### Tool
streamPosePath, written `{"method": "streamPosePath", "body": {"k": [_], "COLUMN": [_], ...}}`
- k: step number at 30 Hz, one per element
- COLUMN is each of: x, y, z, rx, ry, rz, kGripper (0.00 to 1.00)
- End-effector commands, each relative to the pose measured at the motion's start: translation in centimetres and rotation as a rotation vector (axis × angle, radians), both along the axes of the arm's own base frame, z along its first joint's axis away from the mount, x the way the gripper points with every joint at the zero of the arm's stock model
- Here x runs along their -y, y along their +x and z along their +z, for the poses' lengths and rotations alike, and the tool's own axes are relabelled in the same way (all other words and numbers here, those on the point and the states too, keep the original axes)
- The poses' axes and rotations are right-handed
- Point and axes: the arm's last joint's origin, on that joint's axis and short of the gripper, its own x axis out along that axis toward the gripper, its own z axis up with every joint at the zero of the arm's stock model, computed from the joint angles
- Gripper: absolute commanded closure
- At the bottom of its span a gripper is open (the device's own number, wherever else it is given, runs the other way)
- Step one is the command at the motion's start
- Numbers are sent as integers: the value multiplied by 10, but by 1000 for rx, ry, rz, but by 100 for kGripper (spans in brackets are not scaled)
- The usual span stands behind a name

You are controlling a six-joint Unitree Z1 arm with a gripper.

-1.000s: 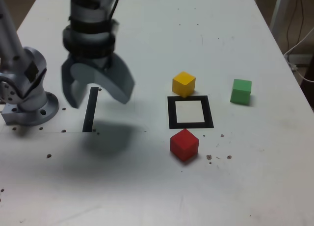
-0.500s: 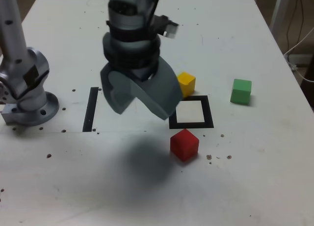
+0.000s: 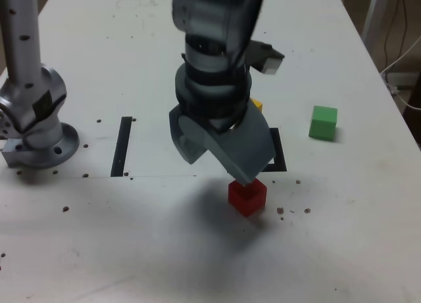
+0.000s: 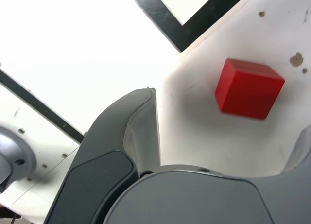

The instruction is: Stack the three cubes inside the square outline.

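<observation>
- Just changed: tool [image 3: 218, 171] has swung from the exterior view's left to its centre, now over/near red cube [image 3: 247, 197]; cubes look unmoved.
- For the task: we'd guess red is the first pick, stack not begun.
- Tool: jaws spread wide, nothing between them; probably needs lining up and lowering (mind the outline-side finger).
- Red: lower centre of the exterior view, just below square outline [image 3: 279, 152].
- Yellow cube [image 3: 257, 104]: upper centre, mostly hidden by the tool.
- Green cube [image 3: 323, 123]: right of centre, on desk [image 3: 355, 231].
- Containers: none seen; outline's visible parts hold no cube.
</observation>
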Motion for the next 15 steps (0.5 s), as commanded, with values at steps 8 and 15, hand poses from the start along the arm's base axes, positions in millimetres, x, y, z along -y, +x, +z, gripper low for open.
{"method": "streamPosePath", "body": {"k": [8, 15], "x": [17, 33], "y": [28, 43], "z": [-15, -34], "rx": [-22, -73], "ry": [11, 20], "rz": [-29, -49], "kGripper": [3, 9]}}
